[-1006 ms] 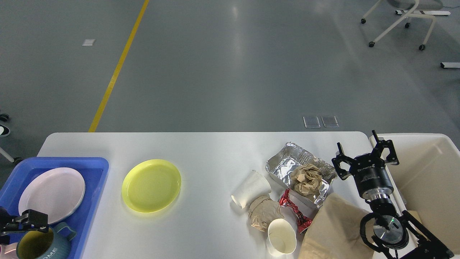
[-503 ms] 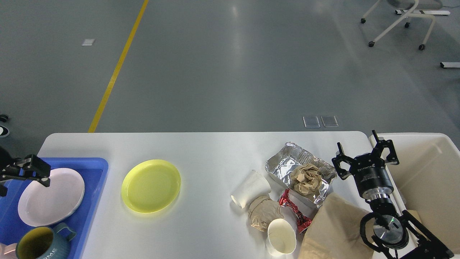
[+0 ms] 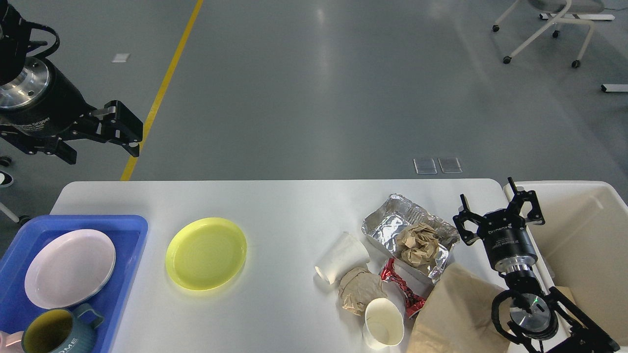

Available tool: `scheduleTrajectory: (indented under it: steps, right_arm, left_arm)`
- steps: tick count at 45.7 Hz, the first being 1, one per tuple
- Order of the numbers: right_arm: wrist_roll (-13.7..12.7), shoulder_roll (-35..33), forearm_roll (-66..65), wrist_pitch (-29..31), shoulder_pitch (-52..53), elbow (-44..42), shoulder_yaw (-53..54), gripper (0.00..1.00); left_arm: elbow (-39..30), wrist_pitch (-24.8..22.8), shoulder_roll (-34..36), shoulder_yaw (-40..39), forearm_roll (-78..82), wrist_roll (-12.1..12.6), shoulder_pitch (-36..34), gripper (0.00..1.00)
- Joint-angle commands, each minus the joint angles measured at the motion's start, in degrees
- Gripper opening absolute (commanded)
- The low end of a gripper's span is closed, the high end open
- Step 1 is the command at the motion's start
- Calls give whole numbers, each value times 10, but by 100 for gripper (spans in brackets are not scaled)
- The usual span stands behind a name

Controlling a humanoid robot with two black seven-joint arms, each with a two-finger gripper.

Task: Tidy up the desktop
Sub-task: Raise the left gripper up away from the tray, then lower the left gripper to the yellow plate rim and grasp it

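Across the lower half of the head view stretches the desktop [image 3: 289,206], white and faintly glossy with rounded corners, set on a grey polished floor [image 3: 314,88] crossed by a yellow line [image 3: 162,93]; a white wheeled chair [image 3: 549,29] stands at the far right. A cream bin [image 3: 588,235] sits against the desktop's right edge, and a blue tray [image 3: 132,255] rests on its left end, holding a pale pink plate [image 3: 68,267] and a blue-grey mug [image 3: 54,331] with a yellow inside. A brown paper bag [image 3: 456,314] lies at the near right, partly under the right arm. Just right of the tray, apart from it, lies a yellow plate [image 3: 206,252]. Right of centre is a crumpled foil tray [image 3: 392,225] with a wad of brown paper [image 3: 417,242] in it; near its front are a tipped white paper cup [image 3: 343,257], a second brown paper wad [image 3: 355,289], an upright paper cup [image 3: 385,323] and a red wrapper [image 3: 400,287], all crowded together.

The left gripper [image 3: 98,139] hangs high above the desktop's far left corner, well clear of the surface, its fingers apart and holding nothing. The right gripper [image 3: 498,208] hovers over the desktop's right edge between the foil tray and the bin, its fingers spread wide and empty.
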Motion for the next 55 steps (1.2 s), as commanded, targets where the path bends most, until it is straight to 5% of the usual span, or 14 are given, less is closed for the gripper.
scheduleTrajectory:
  steps: [1, 10, 32, 45, 55]
  right_arm:
    - [0, 0, 1, 0, 0, -1, 0, 100]
    - [0, 0, 0, 0, 0, -1, 0, 100]
    - [0, 0, 1, 0, 0, 0, 0, 100]
    - [0, 0, 1, 0, 0, 0, 0, 100]
    - [0, 0, 0, 1, 0, 0, 0, 100]
  left_arm:
    - [-62, 0, -33, -4, -38, 5, -68, 96]
    - [-137, -2, -56, -6, -87, 5, -136, 96]
    - [-117, 3, -73, -7, -95, 0, -83, 96]
    - [-71, 21, -79, -27, -91, -3, 32, 96]
    - [17, 69, -77, -43, -110, -11, 197, 96]
